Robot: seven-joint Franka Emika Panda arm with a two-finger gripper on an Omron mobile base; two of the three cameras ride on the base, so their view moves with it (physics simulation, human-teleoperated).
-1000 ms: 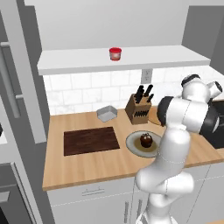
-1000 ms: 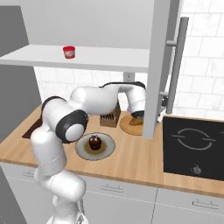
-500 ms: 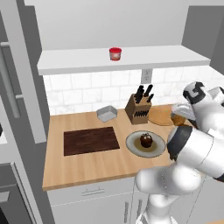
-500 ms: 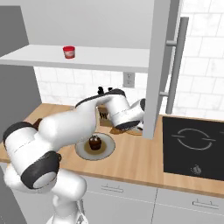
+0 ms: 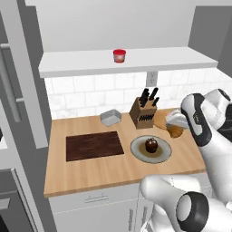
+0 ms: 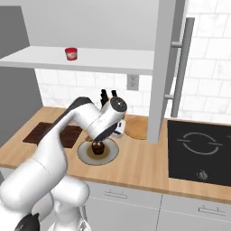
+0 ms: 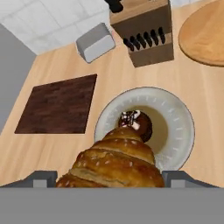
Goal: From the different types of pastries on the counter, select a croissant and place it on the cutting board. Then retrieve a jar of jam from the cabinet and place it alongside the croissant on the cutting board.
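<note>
The golden-brown croissant [image 7: 117,158] fills the bottom of the hand view, with my gripper [image 7: 114,178] shut on it. It hangs above the near rim of the grey plate [image 7: 177,124], which holds the dark cupcake [image 7: 139,122]. The left base view puts the croissant [image 5: 176,132] just right of the plate [image 5: 136,149]. The dark cutting board [image 5: 94,145] lies bare on the counter [image 5: 90,174], left of the plate. The red jam jar [image 5: 119,55] stands on the white cabinet ledge [image 5: 81,63].
A knife block [image 5: 144,113] and a grey tin [image 5: 110,117] stand at the back of the counter. A round tan disc [image 6: 137,128] lies behind the plate. A black cooktop [image 6: 200,151] sits to the right, and a tall grey unit [image 6: 169,67] hangs over the disc.
My arm has swung from the tan disc at the back right toward the plate, carrying the croissant with it. Plate, cupcake, board and jar have not moved.
</note>
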